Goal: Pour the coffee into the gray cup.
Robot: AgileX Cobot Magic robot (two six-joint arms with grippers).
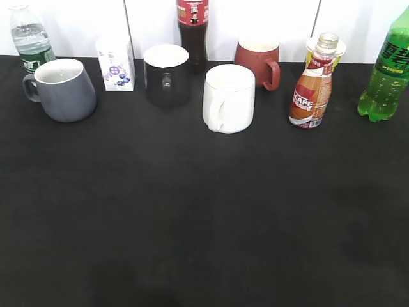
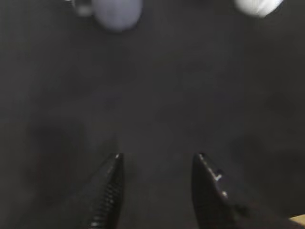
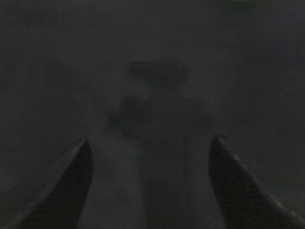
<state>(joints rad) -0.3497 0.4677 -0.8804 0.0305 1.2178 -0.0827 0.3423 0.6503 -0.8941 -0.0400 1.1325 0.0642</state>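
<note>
The coffee bottle (image 1: 313, 86), clear with brown liquid and an orange, red and white CAFE label, stands uncapped at the back right of the black table. The gray cup (image 1: 62, 89), matte slate with a white inside, stands at the back left with its handle to the left. It shows blurred at the top of the left wrist view (image 2: 116, 13). No gripper shows in the exterior view. My left gripper (image 2: 159, 157) is open and empty over bare black cloth. My right gripper (image 3: 150, 143) is open and empty in a dark, blurred view.
Along the back stand a water bottle (image 1: 29, 38), a small white carton (image 1: 116, 64), a shiny black mug (image 1: 166, 73), a tall cola bottle (image 1: 193, 29), a white mug (image 1: 229, 97), a red mug (image 1: 259, 61) and a green soda bottle (image 1: 386, 70). Black cloth (image 1: 204, 217) covers the table.
</note>
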